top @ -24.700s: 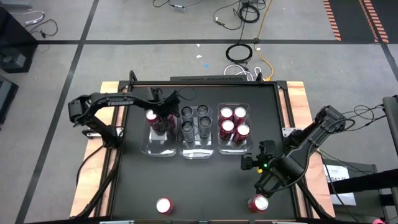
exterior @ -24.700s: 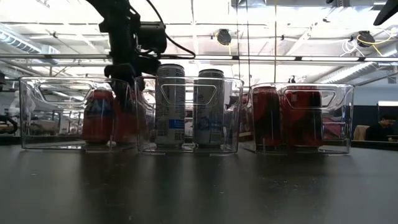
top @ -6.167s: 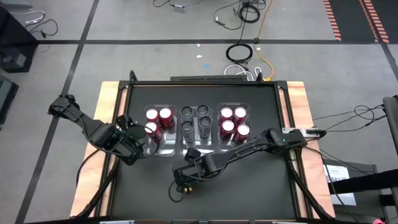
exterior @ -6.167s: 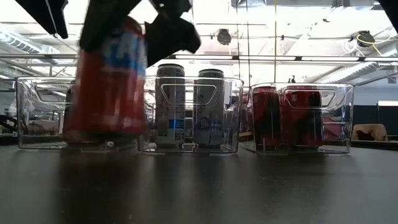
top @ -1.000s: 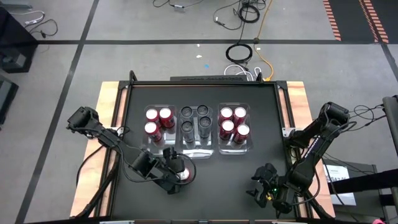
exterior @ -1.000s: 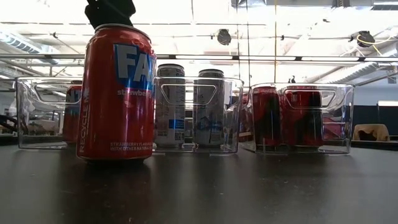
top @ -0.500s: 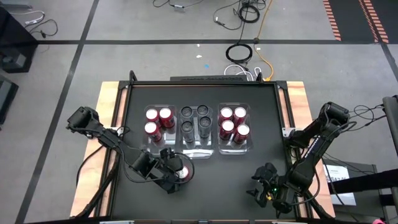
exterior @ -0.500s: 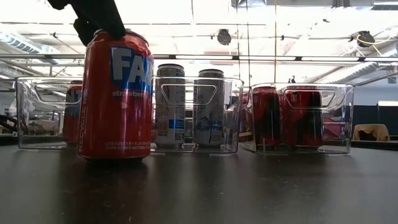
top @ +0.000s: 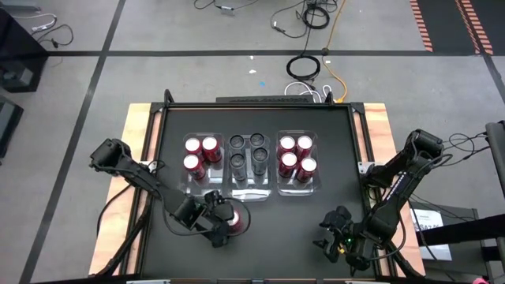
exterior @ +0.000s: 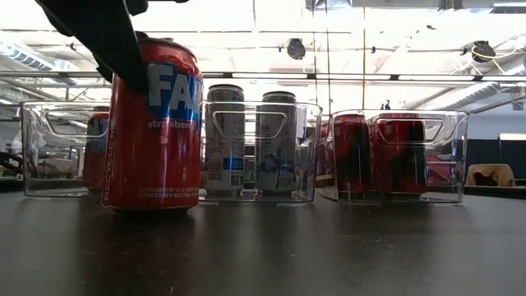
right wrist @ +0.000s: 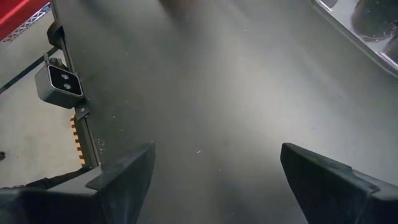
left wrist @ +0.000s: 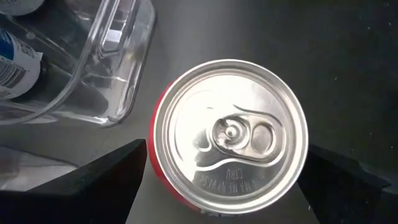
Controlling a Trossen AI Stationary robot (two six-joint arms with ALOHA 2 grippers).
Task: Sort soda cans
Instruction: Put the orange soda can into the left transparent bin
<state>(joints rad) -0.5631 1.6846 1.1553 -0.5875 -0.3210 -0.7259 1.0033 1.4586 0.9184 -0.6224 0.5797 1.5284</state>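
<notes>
A red soda can (top: 231,220) with a silvery top stands upright on the black table, in front of the left bin; it also shows in the low view (exterior: 156,131) and the left wrist view (left wrist: 229,137). My left gripper (left wrist: 227,153) is open and points down over this can, one finger on each side of it. One finger (exterior: 107,49) shows dark against the can's upper side. My right gripper (top: 331,239) is open and empty near the table's front right; it also shows in the right wrist view (right wrist: 217,148). My left gripper comes at the red can from above, its fingers pointing down beside the can's upper wall (left wrist: 153,163), one on each side. The can stands upright on the table. I cannot tell whether the fingers touch it.
Three clear bins stand in a row at the table's middle back. The left bin (top: 192,185) holds three red cans, the middle bin (top: 248,189) several dark cans, the right bin (top: 297,188) several red cans. Apart from the red can and my grippers, bare table lies in front of the bins.
My left gripper has gone down over the red can: its finger, just above the can's top a second ago, now reaches down along the can's upper side. The can still stands on the table.
</notes>
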